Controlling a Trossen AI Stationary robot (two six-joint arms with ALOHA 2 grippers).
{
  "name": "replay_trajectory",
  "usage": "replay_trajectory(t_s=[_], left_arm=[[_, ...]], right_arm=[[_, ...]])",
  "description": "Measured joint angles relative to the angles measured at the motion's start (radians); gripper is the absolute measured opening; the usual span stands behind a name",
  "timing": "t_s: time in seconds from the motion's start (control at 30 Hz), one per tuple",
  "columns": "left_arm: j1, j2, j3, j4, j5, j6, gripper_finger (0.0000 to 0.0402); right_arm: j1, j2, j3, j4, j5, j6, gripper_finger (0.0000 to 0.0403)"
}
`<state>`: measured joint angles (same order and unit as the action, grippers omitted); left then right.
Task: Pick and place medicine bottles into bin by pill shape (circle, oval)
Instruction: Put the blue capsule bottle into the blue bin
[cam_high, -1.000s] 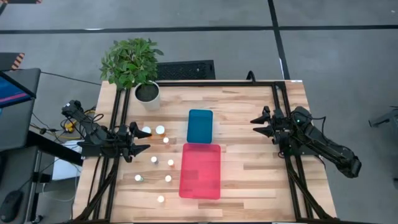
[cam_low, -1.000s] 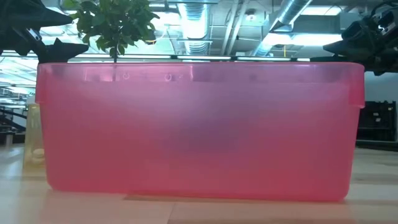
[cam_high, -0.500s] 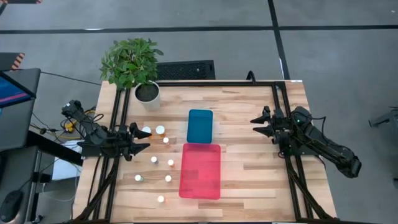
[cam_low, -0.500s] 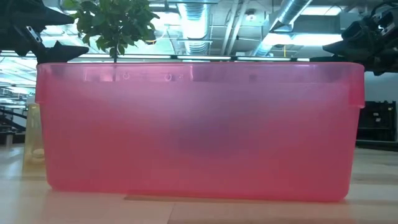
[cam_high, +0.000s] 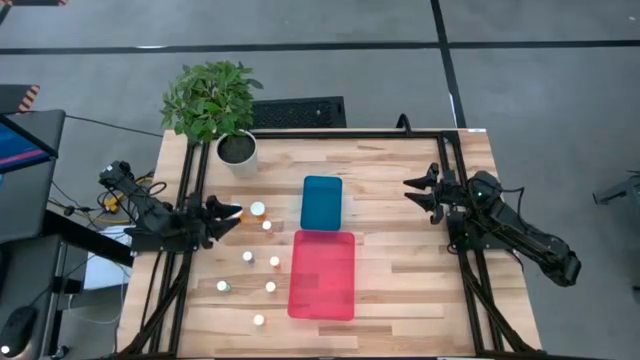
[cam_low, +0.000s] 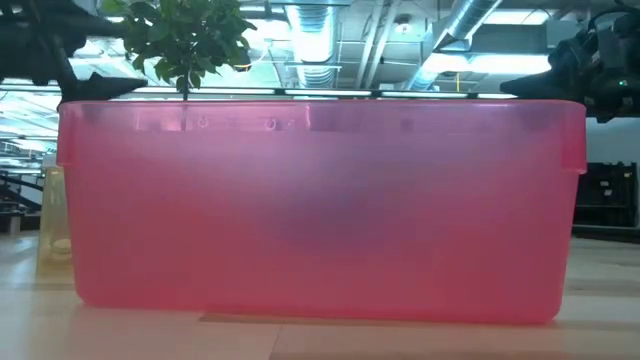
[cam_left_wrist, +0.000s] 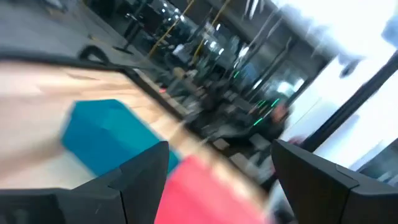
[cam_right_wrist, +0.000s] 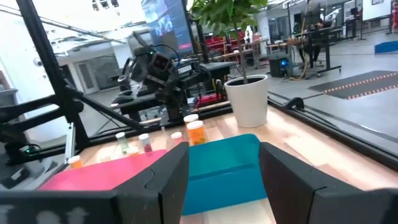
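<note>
Above the medicine bottles (cam_high: 258, 209), left fingers (cam_high: 228, 215) spread, empty

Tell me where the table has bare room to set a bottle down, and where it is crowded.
Bare wood lies between the teal bin, the red bin and the right gripper, and along the far edge beside the plant pot. The crowded patch is between the left gripper and the bins, where the medicine bottles stand scattered.
</note>
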<state>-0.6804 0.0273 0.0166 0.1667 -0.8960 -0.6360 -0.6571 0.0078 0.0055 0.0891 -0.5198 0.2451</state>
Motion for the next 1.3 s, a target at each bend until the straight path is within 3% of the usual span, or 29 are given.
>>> replay_trajectory(t_s=[0.13,0.27,0.37,0.47,0.63,0.83,1.0,1.1,1.3], left_arm=[[0.000,0.000,0.000,0.212,-0.001,-0.058,0.0277],[0.000,0.000,0.008,0.471,-0.008,0.031,0.0277],[0.000,0.011,0.078,0.481,-0.011,0.109,0.0277],[0.000,0.067,0.209,0.336,-0.049,0.160,0.0277],[0.000,0.217,0.481,-0.129,-0.099,0.071,0.0277],[0.000,0.462,0.775,-0.721,0.109,-0.291,0.0277],[0.000,0.691,0.929,-1.077,0.292,-0.445,0.0277],[0.000,0.811,0.967,-1.208,0.385,-0.507,0.0277],[0.023,0.975,0.958,-1.225,0.537,-0.533,0.0277]], right_arm=[[0.010,0.000,0.000,0.002,0.002,0.106,0.0205],[0.018,0.000,0.000,0.008,0.029,0.355,0.0205],[0.018,0.000,0.000,0.011,0.028,0.555,0.0205],[0.018,0.000,0.000,0.009,0.029,0.648,0.0205],[0.025,0.000,0.000,0.008,0.027,0.656,0.0205],[0.030,0.000,0.000,0.008,0.026,0.641,0.0205],[0.030,0.000,0.000,0.008,0.026,0.638,0.0204],[0.030,0.000,0.000,0.008,0.026,0.637,0.0204],[0.030,0.000,0.000,0.008,0.025,0.636,0.0205]])
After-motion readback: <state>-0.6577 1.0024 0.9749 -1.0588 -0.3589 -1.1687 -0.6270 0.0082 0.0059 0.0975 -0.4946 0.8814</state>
